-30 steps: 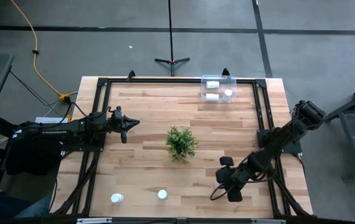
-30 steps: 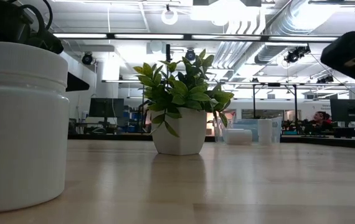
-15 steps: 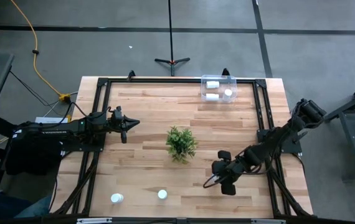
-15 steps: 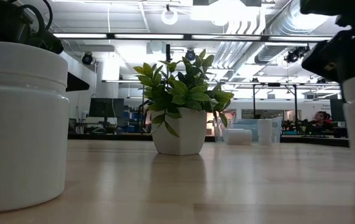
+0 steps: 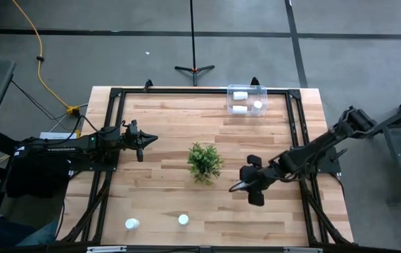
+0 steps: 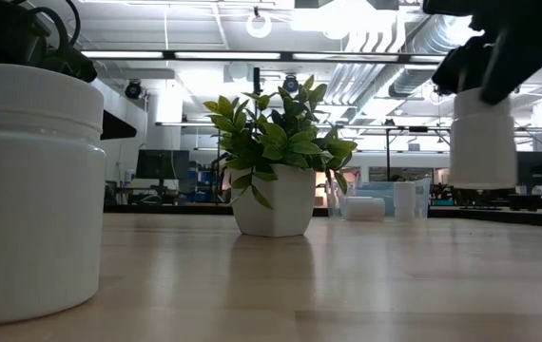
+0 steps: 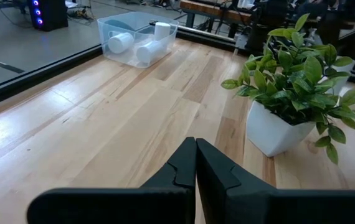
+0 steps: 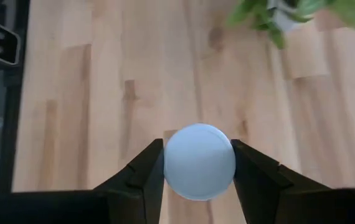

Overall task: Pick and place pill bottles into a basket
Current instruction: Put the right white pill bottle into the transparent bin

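Right gripper (image 5: 237,187) is out over the table, just right of the potted plant (image 5: 205,161), arm stretched in from the right edge. Can't make out a bottle in it from above. Left gripper (image 5: 151,138) sits at the left side of the table, pointing toward the plant, well apart from it. Clear basket (image 5: 247,89) at the far edge, right of centre, holds three pill bottles (image 5: 240,95): two lying on their sides, one upright. Two more bottles (image 5: 131,224) stand upright near the near edge, left of centre, apart from each other. Wooden table (image 5: 165,119) has a black frame around it.
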`<state>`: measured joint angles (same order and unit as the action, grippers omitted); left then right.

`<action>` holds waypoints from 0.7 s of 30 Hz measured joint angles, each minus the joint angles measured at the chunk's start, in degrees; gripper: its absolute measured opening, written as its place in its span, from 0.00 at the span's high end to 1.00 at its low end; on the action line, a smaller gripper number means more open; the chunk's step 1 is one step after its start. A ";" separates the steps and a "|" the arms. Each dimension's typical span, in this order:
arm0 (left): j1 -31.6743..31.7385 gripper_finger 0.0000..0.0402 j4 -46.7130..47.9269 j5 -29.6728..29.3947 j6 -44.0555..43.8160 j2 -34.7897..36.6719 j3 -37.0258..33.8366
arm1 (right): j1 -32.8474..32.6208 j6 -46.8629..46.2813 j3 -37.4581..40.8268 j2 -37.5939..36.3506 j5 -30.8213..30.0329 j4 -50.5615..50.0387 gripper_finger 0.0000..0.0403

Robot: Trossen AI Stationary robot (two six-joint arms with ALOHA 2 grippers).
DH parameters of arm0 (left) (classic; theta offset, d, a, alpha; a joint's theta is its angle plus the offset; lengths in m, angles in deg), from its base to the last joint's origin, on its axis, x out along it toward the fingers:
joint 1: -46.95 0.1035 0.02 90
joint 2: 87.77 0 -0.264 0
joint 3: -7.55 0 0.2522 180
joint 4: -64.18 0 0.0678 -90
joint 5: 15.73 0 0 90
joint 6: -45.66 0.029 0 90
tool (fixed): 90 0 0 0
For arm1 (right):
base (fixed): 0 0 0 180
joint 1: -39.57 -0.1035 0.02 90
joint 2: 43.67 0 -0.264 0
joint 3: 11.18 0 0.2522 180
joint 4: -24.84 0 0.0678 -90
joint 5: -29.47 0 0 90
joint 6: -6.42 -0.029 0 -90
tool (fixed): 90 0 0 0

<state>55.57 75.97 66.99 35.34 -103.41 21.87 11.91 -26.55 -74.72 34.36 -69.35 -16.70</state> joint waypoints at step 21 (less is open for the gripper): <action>0.00 0.88 -0.01 -0.14 0.00 0.02 0.02 | 17.63 14.99 0.00 -4.67 5.61 -2.55 0.63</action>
<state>55.57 75.96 66.85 35.34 -103.40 21.88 29.54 -11.56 -74.72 29.69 -63.74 -19.25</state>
